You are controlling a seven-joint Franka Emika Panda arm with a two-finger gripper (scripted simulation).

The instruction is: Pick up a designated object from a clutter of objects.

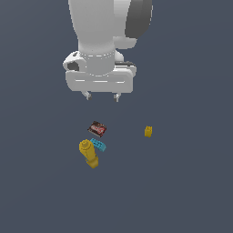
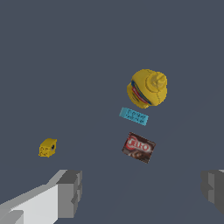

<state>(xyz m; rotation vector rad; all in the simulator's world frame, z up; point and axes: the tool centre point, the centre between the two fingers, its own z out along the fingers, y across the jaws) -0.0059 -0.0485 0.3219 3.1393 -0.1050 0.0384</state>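
Box just behind brick, bottle beside, block apart

The scene is viewed from high up in the exterior view, with the arm seen above the mustard bottle. From the wrist, the mustard bottle is viewed from directly overhead, closer. It is shared by both views.
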